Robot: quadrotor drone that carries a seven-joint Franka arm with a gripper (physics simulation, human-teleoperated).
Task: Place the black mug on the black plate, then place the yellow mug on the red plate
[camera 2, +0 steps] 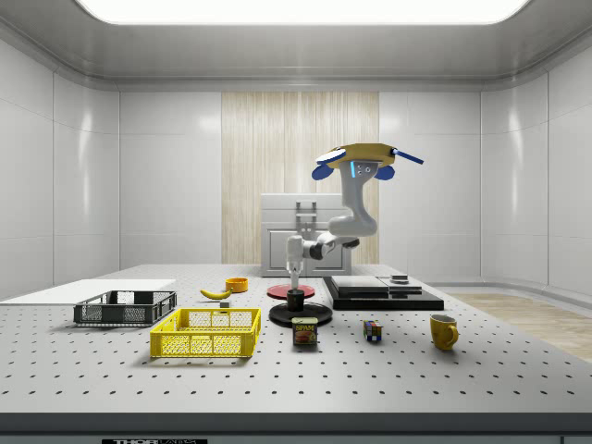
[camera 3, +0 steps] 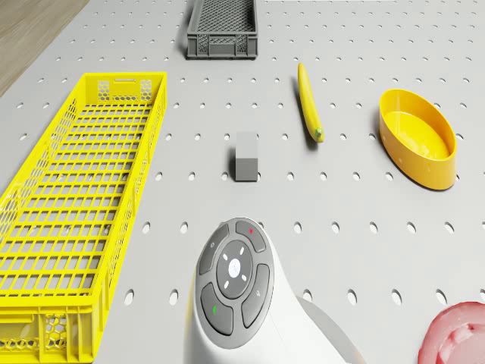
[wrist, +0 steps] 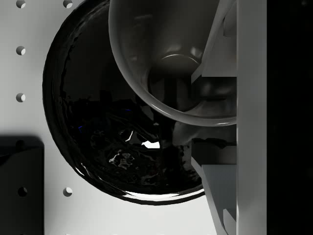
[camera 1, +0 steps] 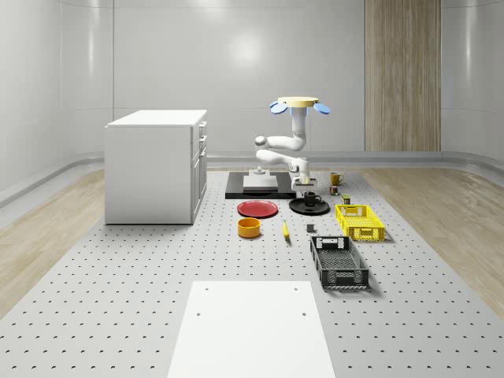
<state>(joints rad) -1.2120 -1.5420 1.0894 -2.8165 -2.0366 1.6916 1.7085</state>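
The black mug [camera 1: 310, 198] stands upright on the black plate [camera 1: 298, 209], near the middle of the table; the side view has the mug [camera 2: 296, 300] on the plate [camera 2: 319, 315] too. My gripper [camera 1: 306, 190] [camera 2: 295, 288] reaches straight down onto the mug's rim. In the wrist view the gripper [wrist: 198, 119] straddles the mug's wall [wrist: 146, 93], open around it, above the glossy plate [wrist: 98, 147]. The drone [camera 1: 297, 105] hovers above my arm. The yellow mug [camera 1: 335, 179] [camera 2: 444, 331] stands apart, behind the black plate. The red plate [camera 1: 257, 209] [camera 3: 455, 337] lies to the whole-scene view's left.
A yellow basket [camera 1: 360, 221] [camera 3: 76, 205] and a dark basket [camera 1: 339, 262] lie to the whole-scene view's right. A yellow bowl [camera 1: 249, 227], a banana [camera 1: 285, 229] and a grey block [camera 3: 245, 156] lie in front. A white cabinet [camera 1: 156, 165] and a black platform [camera 1: 256, 189] stand behind.
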